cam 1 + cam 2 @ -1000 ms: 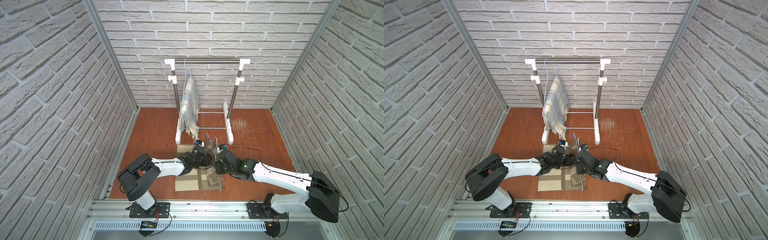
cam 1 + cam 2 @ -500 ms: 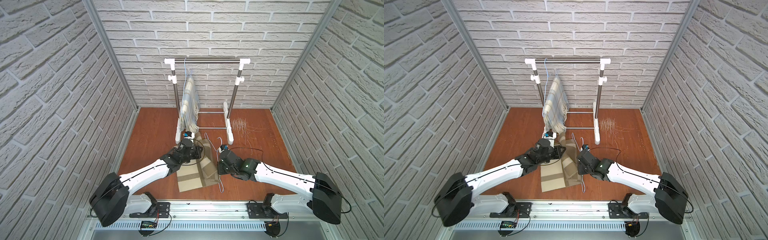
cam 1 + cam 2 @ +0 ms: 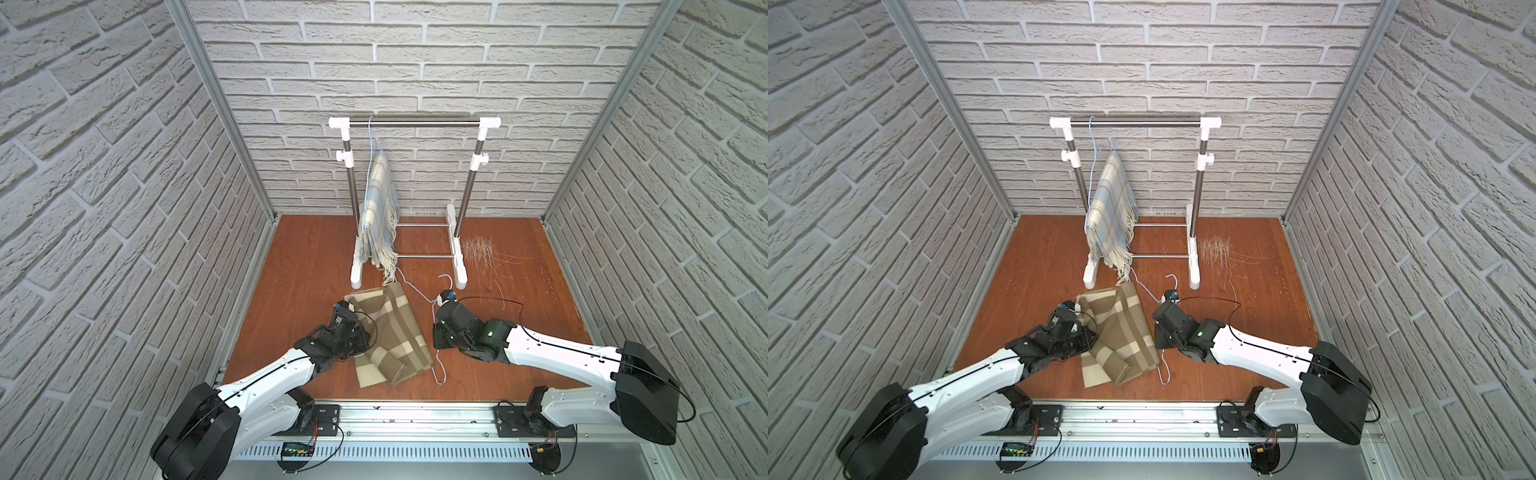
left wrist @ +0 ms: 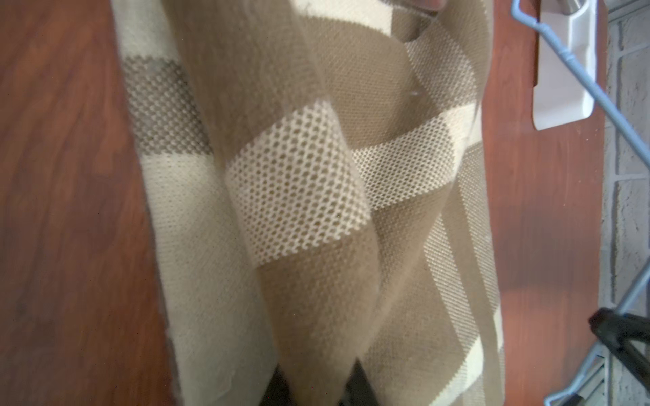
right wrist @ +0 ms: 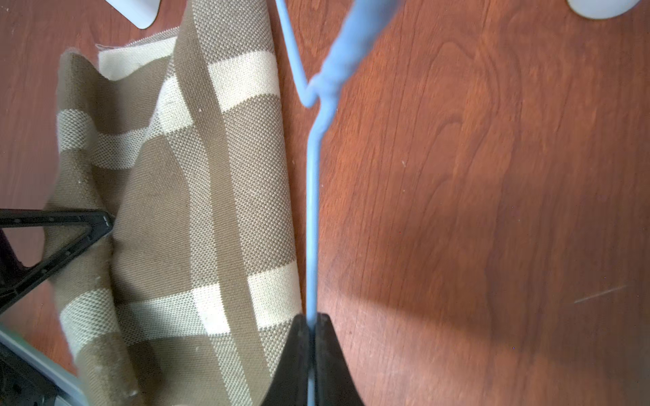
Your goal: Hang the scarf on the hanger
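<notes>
A brown and cream checked scarf (image 3: pixel 386 332) (image 3: pixel 1117 332) lies rumpled on the wooden floor, in front of the rack. My left gripper (image 3: pixel 349 311) (image 3: pixel 1073 312) sits at the scarf's left edge. In the left wrist view a raised fold of the scarf (image 4: pixel 299 182) runs up between the fingertips of the gripper (image 4: pixel 320 390), shut on it. A thin blue wire hanger (image 3: pixel 445 277) (image 5: pixel 312 211) lies along the scarf's right edge. My right gripper (image 3: pixel 442 300) (image 5: pixel 311 327) is shut on its wire.
A white and steel clothes rack (image 3: pixel 415 121) stands at the back wall. A pale blue plaid scarf (image 3: pixel 380 208) hangs from it on another blue hanger. The rack's white feet (image 3: pixel 459 270) lie just beyond the grippers. Loose threads (image 3: pixel 478 249) are scattered at right.
My left arm reached toward the rack with the scarf, then drew back to the front left. The scarf now lies further left, beside the hanger. The right gripper stays on the hanger.
</notes>
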{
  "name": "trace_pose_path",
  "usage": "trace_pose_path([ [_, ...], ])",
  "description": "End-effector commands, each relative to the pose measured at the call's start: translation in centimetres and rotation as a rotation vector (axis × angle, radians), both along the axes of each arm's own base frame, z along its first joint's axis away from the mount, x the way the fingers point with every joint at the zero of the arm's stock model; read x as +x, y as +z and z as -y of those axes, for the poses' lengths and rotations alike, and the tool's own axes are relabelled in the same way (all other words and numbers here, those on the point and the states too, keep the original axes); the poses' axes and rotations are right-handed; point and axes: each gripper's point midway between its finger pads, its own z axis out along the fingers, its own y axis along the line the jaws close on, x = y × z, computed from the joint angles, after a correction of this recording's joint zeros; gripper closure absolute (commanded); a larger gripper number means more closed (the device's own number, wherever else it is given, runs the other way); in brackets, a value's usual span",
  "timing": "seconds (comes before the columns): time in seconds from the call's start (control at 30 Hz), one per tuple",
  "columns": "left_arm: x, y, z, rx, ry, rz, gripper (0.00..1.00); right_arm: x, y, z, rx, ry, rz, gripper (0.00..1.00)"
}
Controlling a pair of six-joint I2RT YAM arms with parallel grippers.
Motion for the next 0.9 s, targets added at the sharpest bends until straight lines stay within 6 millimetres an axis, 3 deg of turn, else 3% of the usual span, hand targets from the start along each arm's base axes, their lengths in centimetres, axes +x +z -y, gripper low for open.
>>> trace_pose_path([
  [0.0,0.4,0.3,-1.0,0.020,0.051,0.035,0.64,0.5,2.2,0.0,0.005,0.012,0.042,0.97],
  [0.1,0.9,1.2,-1.5,0.027,0.072,0.081,0.48,0.3,2.7,0.1,0.002,0.027,0.042,0.97],
  [0.27,2.6,2.9,-2.7,0.039,0.148,0.211,0.50,-0.2,3.1,0.1,-0.001,0.048,0.027,0.97],
  [0.4,3.3,1.8,-3.6,0.063,0.181,0.188,0.44,-0.2,3.2,-0.2,-0.007,0.069,0.021,0.97],
  [0.57,4.7,2.4,-4.2,0.080,0.217,0.217,0.34,-0.1,4.0,-0.6,0.003,0.083,0.032,0.97],
  [0.7,6.2,2.3,-4.1,0.094,0.211,0.206,0.33,-0.2,4.2,-0.5,-0.003,0.095,0.035,0.97],
  [0.87,7.0,0.4,-3.7,0.134,0.174,0.136,0.35,-0.3,4.5,-0.4,-0.004,0.097,0.042,0.97],
])
